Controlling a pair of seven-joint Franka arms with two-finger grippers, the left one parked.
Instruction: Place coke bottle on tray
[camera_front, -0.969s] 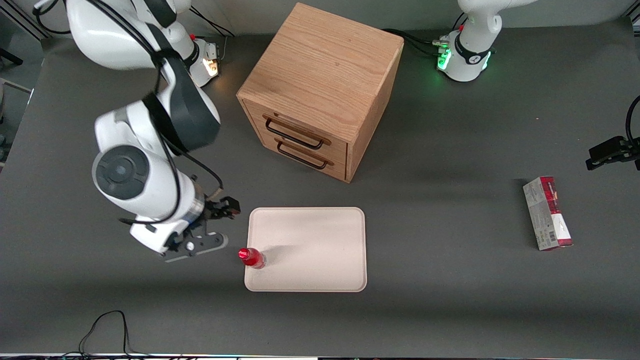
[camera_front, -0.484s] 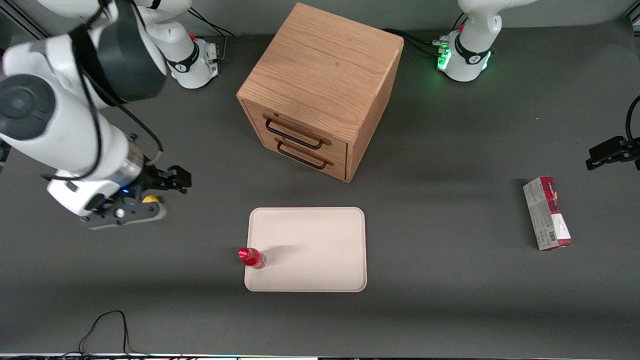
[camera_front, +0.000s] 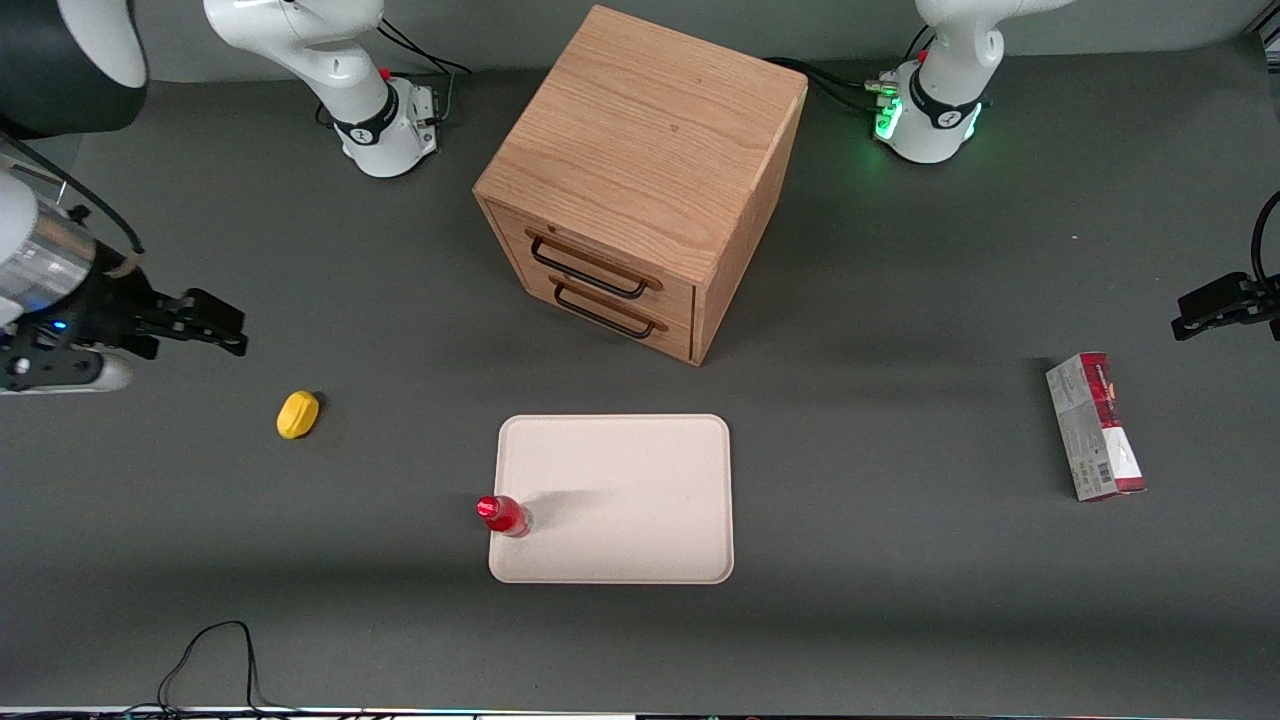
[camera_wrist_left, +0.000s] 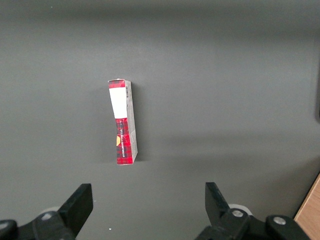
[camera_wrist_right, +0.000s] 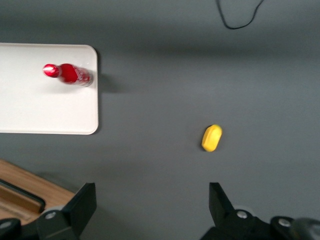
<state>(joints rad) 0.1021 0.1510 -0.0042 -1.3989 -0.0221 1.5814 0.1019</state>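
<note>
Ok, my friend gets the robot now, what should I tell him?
Gripper: open, holding nothing, raised near the working arm's end of the table, farther from the front camera than the yellow lump.
Coke bottle: standing upright on the tray, right at its edge nearest the working arm.
Done: bottle is on the tray.
Left: probably nothing; maybe check it stands steady so near the rim.

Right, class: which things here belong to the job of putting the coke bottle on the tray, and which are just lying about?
Belongs to the job:
coke bottle
tray
pincer, open, raised near the working arm's end

Lying about:
yellow lump
drawer cabinet
red-and-white carton
</note>
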